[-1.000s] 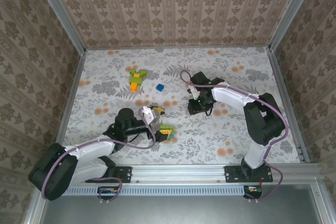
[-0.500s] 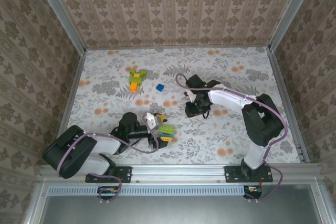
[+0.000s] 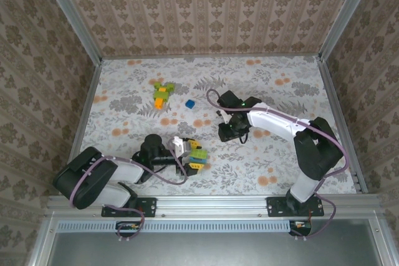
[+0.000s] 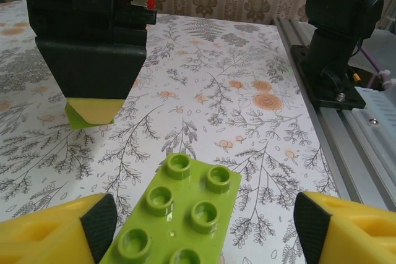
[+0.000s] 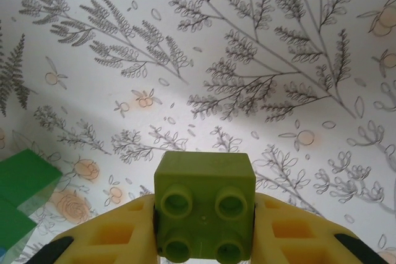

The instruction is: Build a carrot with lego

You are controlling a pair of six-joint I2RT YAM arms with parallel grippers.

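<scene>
Left side first: my left pincer (image 4: 199, 230) is low over the floral table (image 3: 280, 91), close to the front rail, and its jaws are parted around a light green six-stud brick (image 4: 179, 221). The brick sits studs up toward my wrist camera, between my two yellow fingers (image 4: 49, 227). The finger on the left of that view is right up against the brick. The other one stands clearly off, with bare tabletop showing in the gap, so nothing is clamped here. Over to my right pincer (image 5: 204, 236), out near the middle of the table: that one is closed on an olive green four-stud brick (image 5: 204, 205), squeezed between both yellow fingers with its studs facing the wrist camera. From my left wrist I can see that pincer across from me, pointing straight down, the brick poking out below its black body and very close to the tabletop. Whether it touches the surface, I cannot tell. A dark green piece (image 5: 23, 180) lies on the table at the left edge of my right wrist view. Farther back, a lone blue brick (image 3: 190, 104) rests on the table between my right pincer and a small cluster of light green and orange bricks (image 3: 162, 95). That cluster is toward the far left, well apart from both pincers.
</scene>
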